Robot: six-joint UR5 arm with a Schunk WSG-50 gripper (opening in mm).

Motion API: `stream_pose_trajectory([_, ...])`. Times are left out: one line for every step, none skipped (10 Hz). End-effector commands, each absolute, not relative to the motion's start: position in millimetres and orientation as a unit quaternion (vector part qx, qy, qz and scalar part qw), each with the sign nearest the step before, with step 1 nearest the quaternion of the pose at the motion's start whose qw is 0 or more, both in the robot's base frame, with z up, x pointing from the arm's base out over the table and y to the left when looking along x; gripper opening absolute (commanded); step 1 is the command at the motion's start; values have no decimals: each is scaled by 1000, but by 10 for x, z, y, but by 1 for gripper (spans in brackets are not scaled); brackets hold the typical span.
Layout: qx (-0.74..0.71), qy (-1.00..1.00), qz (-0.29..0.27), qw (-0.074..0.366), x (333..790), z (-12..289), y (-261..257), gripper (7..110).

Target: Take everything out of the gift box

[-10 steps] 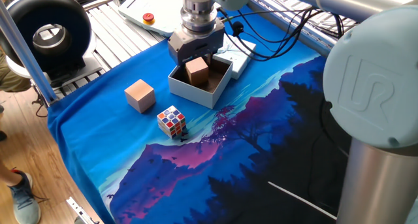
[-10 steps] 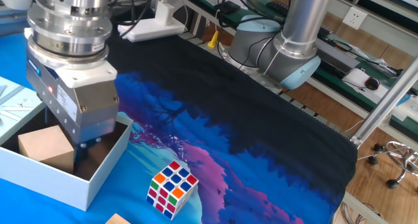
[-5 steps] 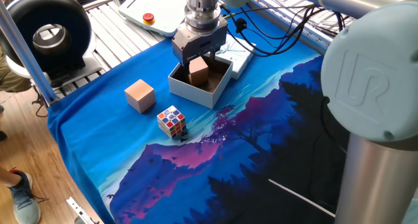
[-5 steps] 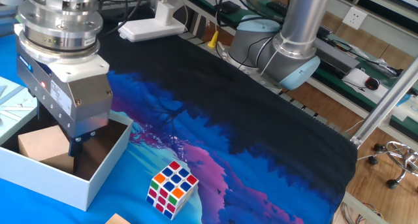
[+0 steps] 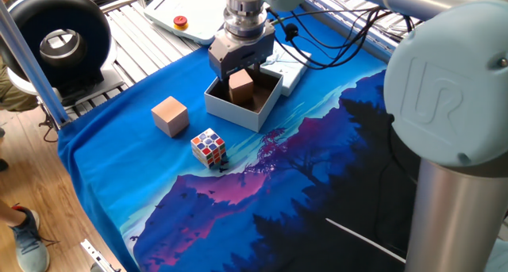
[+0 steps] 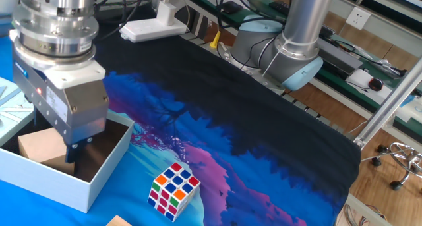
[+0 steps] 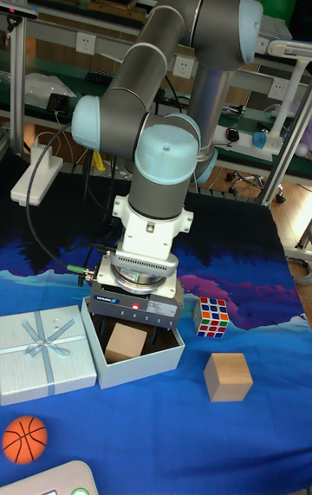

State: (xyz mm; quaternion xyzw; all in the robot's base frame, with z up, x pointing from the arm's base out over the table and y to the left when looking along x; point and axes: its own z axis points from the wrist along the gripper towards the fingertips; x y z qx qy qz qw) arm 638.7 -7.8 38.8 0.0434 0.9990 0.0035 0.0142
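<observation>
Puzzle cube (image 5: 209, 147) is already out. Claw (image 5: 240, 78) is spread open around the wooden cube (image 5: 240, 85) inside the gift box (image 5: 258, 114), nothing gripped; fingers should be squared on opposite faces, clear of walls.

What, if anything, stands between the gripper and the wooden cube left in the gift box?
Nothing visible does. The gripper hangs directly over the wooden cube inside the gift box, which has no lid on it. Only the box walls surround the cube; the puzzle cube already lies outside on the cloth.
</observation>
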Motion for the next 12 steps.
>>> stream_pose_trajectory([49,999,4,17,6448,319,-84,44])
stream_pose_trajectory([51,999,6,17,6468,304,-94,44])
stream_pose_trajectory([52,999,8,16,6476,308,-100,44])
stream_pose_trajectory([55,998,8,18,6485,310,-103,44])
stream_pose_trajectory([59,998,6,20,6498,311,-109,44])
stream_pose_trajectory([73,997,1,20,6504,330,-124,22])
stream_pose_trajectory([86,996,-14,19,6492,361,-187,22])
stream_pose_trajectory([87,996,-16,20,6494,368,-188,7])
stream_pose_trajectory([89,996,-15,20,6495,365,-176,7])
stream_pose_trajectory([93,995,-16,17,6481,368,-175,7])
stream_pose_trajectory([93,995,-14,17,6482,371,-165,7])
stream_pose_trajectory([92,996,-13,16,6482,377,-153,7])
